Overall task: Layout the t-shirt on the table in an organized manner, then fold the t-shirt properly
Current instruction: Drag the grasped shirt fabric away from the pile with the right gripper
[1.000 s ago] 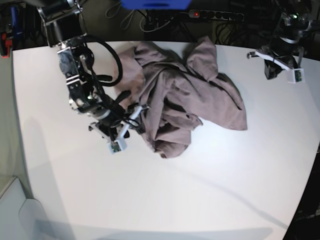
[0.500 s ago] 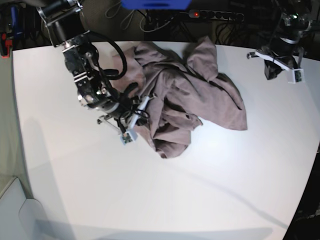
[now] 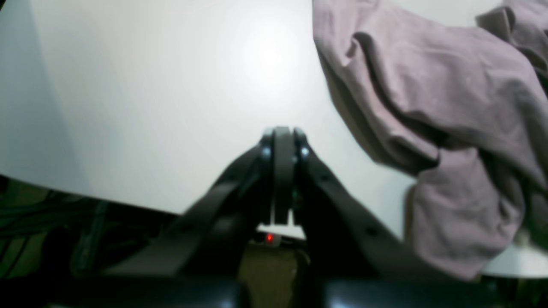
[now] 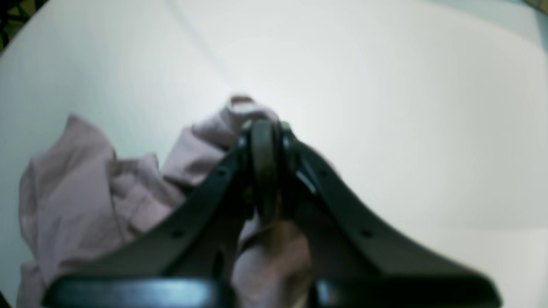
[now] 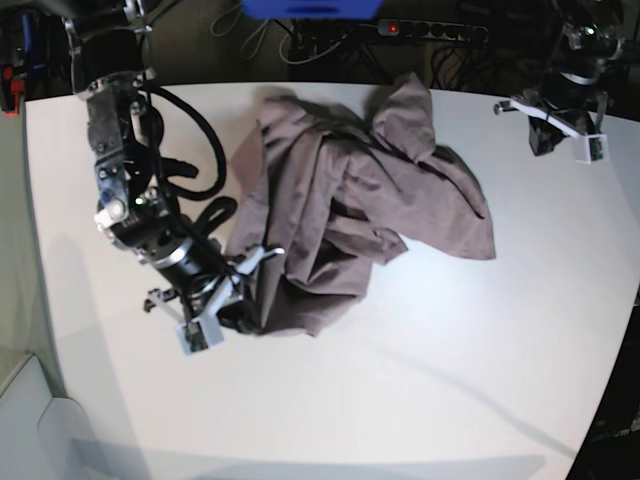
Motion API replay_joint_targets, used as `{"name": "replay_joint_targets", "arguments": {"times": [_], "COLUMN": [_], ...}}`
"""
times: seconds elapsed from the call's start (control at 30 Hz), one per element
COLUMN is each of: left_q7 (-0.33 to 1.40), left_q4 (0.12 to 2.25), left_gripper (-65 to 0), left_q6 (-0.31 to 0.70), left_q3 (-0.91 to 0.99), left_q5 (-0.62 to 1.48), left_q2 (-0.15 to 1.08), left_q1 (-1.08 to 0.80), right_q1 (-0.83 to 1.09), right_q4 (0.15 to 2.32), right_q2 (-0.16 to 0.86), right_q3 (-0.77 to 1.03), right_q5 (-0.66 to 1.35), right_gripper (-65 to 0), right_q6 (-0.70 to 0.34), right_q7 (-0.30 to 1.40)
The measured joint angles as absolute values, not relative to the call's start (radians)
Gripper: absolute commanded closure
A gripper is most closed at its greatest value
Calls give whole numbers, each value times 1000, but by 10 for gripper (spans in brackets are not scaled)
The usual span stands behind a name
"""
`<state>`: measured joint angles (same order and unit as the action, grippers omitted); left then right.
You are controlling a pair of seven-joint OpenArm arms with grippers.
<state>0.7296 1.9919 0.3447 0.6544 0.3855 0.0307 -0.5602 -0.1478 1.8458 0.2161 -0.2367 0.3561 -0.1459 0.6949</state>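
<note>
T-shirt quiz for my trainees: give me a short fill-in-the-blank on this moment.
1. The t-shirt lies ___ on the table, not flat.
2. The right gripper is shut on the ___.
3. The left gripper holds ___.
4. The table's color is ___.

Missing: crumpled; t-shirt; nothing; white

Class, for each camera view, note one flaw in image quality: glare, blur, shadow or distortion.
Left wrist view: bright glare on the white table; the shut left gripper is soft. Right wrist view: blurred throughout, the right gripper pinching the mauve cloth t-shirt. Base view: curved table edges, long arm shadows.
</note>
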Motion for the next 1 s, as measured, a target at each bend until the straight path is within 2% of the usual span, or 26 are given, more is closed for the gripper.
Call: {"name": "replay_joint_targets", "arguments": {"times": [0.3,0.47,0.57,0.7,0.9,1.0], "left_q7": [730,725,730,729,728,732], "left_q4": [2002,2005,2005,2006,2006,2006], "left_gripper": [0,0,0,0,0,0], "left_q6": [345,345,344,345,344,345], "left_q3": [654,654,656,656,656,655], "left_q5": [382,384,405,501,544,545], "left_q2": [29,29,29,33,38,37], "left_q1": [-598,-598,-600,-601,-595,-576], "right_q1": [-327,-427,-452,-463,-526,-536], "right_q4": [1906,1859,1770,1773,1827,1892], "right_q2": [257,257,235,210,258,259], "right_q3": [-200,-173,-68,28,42,43], "right_q5": [366,374,347,356,358,349], "right_gripper": [0,0,0,0,0,0], "right_q6": [-149,-156,-157,-153,-153,-153], "right_q7": [694,680,700,698,697,759]}}
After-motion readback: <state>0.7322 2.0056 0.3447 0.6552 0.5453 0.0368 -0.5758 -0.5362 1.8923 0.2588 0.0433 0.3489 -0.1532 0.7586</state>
